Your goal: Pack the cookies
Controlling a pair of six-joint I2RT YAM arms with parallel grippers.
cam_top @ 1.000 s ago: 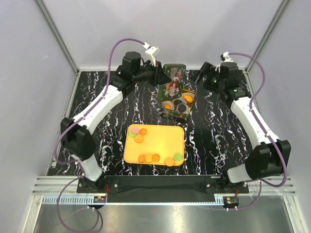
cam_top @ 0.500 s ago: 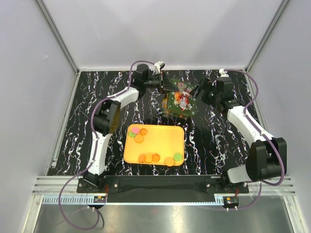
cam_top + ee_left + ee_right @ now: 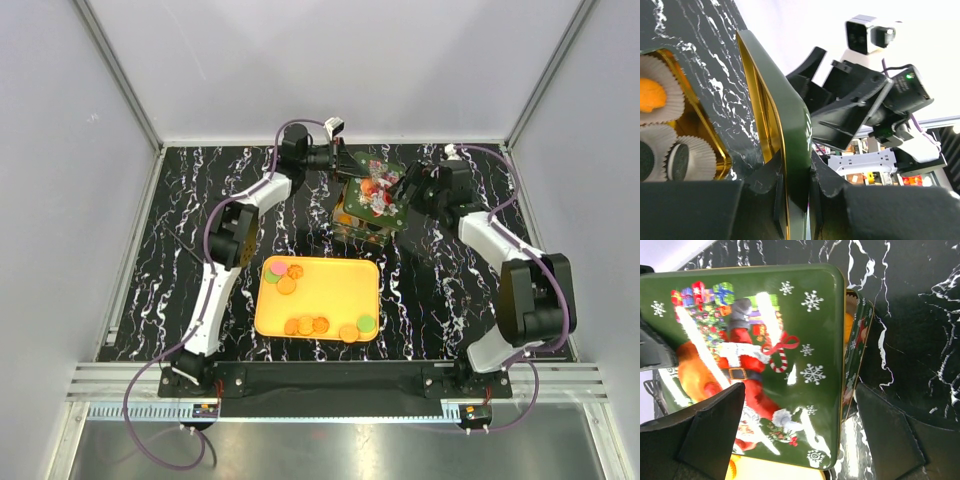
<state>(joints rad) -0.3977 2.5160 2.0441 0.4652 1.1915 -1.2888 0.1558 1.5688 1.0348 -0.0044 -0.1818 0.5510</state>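
Several cookies lie on the yellow-orange tray (image 3: 330, 290): orange ones (image 3: 306, 325), a green one (image 3: 367, 323) and a pink-and-green pair (image 3: 274, 271). More cookies sit in white paper cups in the open tin (image 3: 715, 150), an orange one (image 3: 650, 95) and two black ones (image 3: 681, 160). My left gripper (image 3: 340, 165) (image 3: 795, 200) is shut on the edge of the green Santa lid (image 3: 375, 190) (image 3: 790, 140) and holds it tilted over the tin (image 3: 358, 222). My right gripper (image 3: 405, 190) (image 3: 800, 430) is open, its fingers wide apart at the lid's (image 3: 765, 340) right side.
The tin's side wall (image 3: 857, 355) shows beyond the lid's edge. The black marbled table (image 3: 450, 280) is ringed by white walls. The tray lies just in front of the tin.
The left gripper has carried the lid from behind the tin to over it, covering most of the cups. The right gripper has come down at the lid's right side.
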